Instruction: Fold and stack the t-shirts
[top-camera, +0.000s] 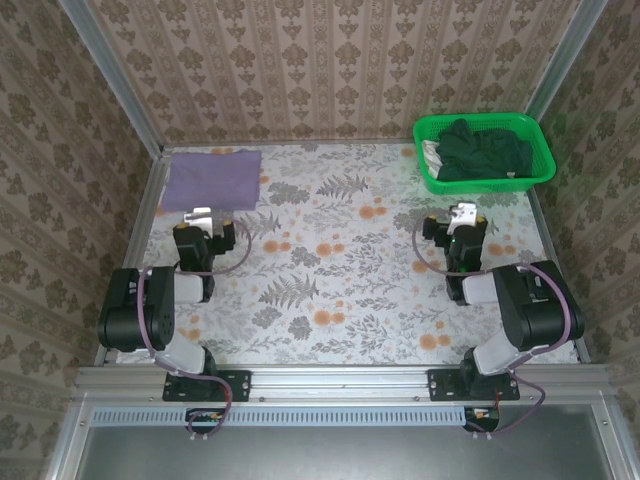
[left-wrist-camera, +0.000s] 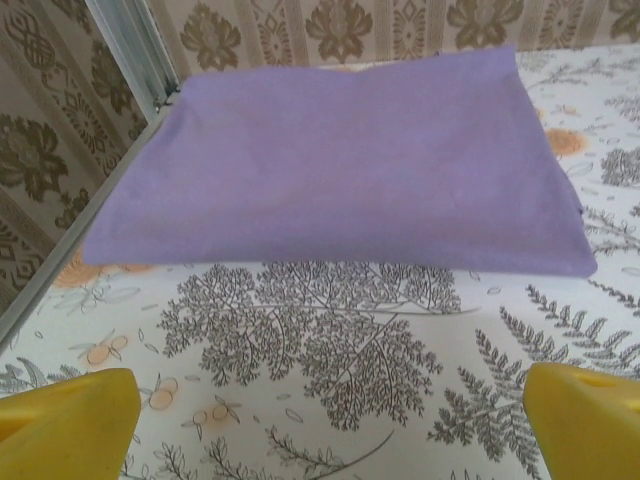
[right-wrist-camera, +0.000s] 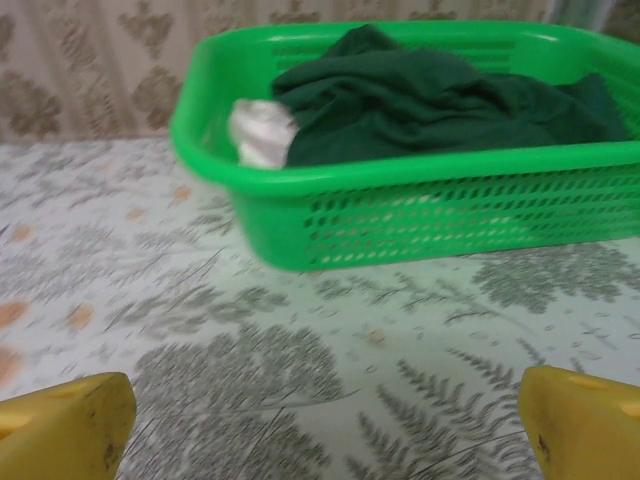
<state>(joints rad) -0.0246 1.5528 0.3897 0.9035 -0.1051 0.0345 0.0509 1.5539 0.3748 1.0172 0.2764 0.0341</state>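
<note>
Left gripper (top-camera: 203, 215) hangs released and empty on my feed, just short of the lavender t-shirt (top-camera: 211, 178), which is folded into a smooth flat rectangle at the table (top-camera: 330, 290) far-left corner. Right gripper (top-camera: 463, 212), likewise spread, faces the dark green t-shirts (top-camera: 485, 150) crumpled in the bright green basket (top-camera: 490, 184).

Table centre (top-camera: 340, 260): open floral surface between the two arms, running from the near rail to the back wall (top-camera: 330, 60).
Far left corner: folded lavender t-shirt (top-camera: 211, 179) lies flat, a low obstacle close against the left frame rail (left-wrist-camera: 130, 50).
Before the left gripper (top-camera: 203, 215): jaws spread wide, with a bare strip of table up to the shirt's near edge.
Far right corner: green basket (top-camera: 490, 183) with raised walls, heaped with dark green t-shirts (top-camera: 485, 148); its top is open.
Before the right gripper (top-camera: 462, 213): jaws spread wide, with bare table up to the basket's front wall.
Sides: papered walls close in the table left and right.
</note>
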